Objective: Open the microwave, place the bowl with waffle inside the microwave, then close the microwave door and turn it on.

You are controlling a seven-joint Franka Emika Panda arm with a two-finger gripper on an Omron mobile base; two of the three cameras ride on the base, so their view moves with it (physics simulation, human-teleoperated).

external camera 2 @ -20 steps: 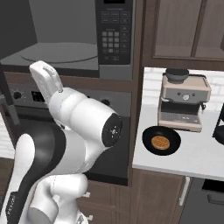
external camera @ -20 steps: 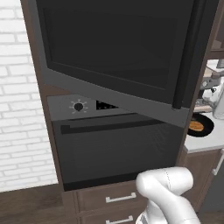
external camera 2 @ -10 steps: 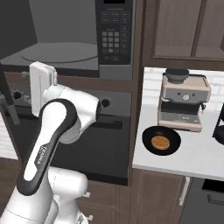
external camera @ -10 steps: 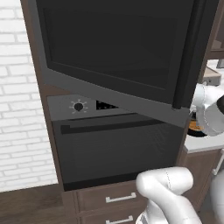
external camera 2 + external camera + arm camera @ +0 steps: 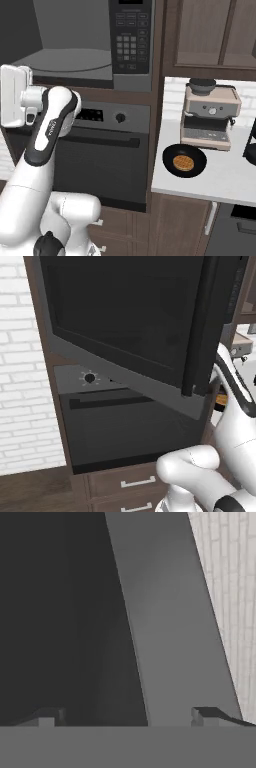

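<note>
The microwave [image 5: 70,55] stands open, showing its grey interior with the turntable and its black keypad [image 5: 131,35]. Its door [image 5: 130,321] is swung far out toward the left base camera, and the dark window and grey frame [image 5: 170,627] are close in front of the hand. My gripper [image 5: 127,719] is open, its tips wide apart with nothing between them. In the right base view my hand [image 5: 15,95] is at the far left, level with the microwave's lower edge. The black bowl [image 5: 197,156] with the waffle [image 5: 183,162] sits on the white counter [image 5: 225,180].
The grey oven [image 5: 125,426] with its knob [image 5: 90,377] is below the microwave. A coffee machine [image 5: 210,115] stands behind the bowl. White brick wall [image 5: 20,406] lies to the left. Drawers [image 5: 135,483] are under the oven.
The arm has swung left in the right base view, carrying the hand toward the open door. The door looks a little wider open. Bowl and waffle have not moved.
</note>
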